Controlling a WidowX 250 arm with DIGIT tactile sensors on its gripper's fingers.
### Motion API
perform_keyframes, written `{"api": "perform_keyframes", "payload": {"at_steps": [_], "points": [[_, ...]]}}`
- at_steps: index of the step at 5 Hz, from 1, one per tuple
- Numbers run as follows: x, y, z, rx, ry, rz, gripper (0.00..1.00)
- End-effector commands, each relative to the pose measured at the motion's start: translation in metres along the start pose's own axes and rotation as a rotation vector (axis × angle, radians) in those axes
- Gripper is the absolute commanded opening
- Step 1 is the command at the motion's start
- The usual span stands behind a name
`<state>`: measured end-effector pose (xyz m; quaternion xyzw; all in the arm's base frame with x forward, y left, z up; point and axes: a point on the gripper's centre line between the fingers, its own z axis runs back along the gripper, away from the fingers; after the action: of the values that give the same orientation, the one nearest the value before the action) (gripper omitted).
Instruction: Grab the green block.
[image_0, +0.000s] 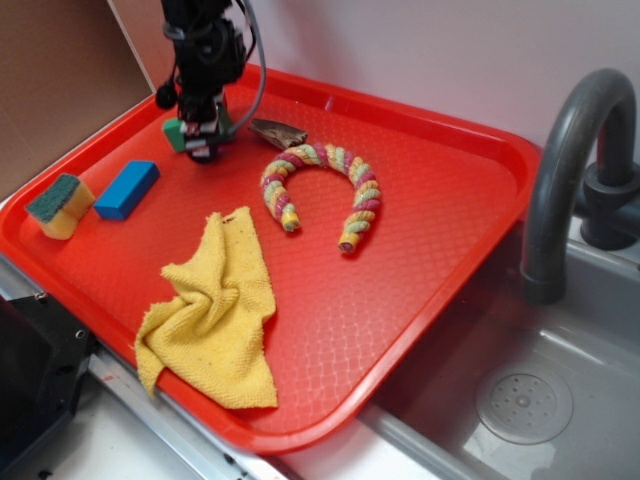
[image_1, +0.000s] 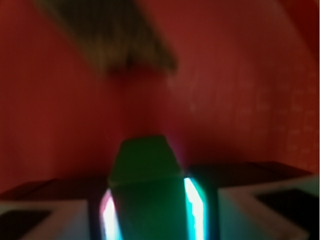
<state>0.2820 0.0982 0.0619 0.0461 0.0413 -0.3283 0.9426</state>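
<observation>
The red tray fills most of the exterior view, lying beside a grey sink with a dark curved faucet at about 3 o'clock. The robot's hand stands at about 11 o'clock on the tray, pointing down, and the green block sits right at its fingertips, partly hidden behind them. In the wrist view the green block lies between the two fingers, whose pale inner faces press along both of its sides; the hand is closed on the block. That view is blurred, so whether the block touches the tray or is raised off it cannot be told.

Just beside the hand, toward 3 o'clock from it, lies a small brown object, its kind unclear. Below that curves a twisted rope toy in pink, yellow and green, arched like a horseshoe with both ends pointing toward 6 o'clock. At about 9 o'clock on the tray rests the blue block, and just beside it, nearer the tray's rim, the yellow sponge with its dark green top. A crumpled yellow cloth lies toward 7 o'clock, well apart from the hand.
</observation>
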Motion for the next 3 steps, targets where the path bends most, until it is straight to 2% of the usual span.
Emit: {"api": "perform_keyframes", "payload": {"at_steps": [1, 2, 3], "points": [[-0.003, -0.001, 0.126, 0.079, -0.085, 0.524, 0.00], [-0.017, -0.034, 0.178, -0.002, -0.122, 0.708, 0.00], [-0.027, -0.058, 0.207, -0.128, -0.166, 0.769, 0.00]]}}
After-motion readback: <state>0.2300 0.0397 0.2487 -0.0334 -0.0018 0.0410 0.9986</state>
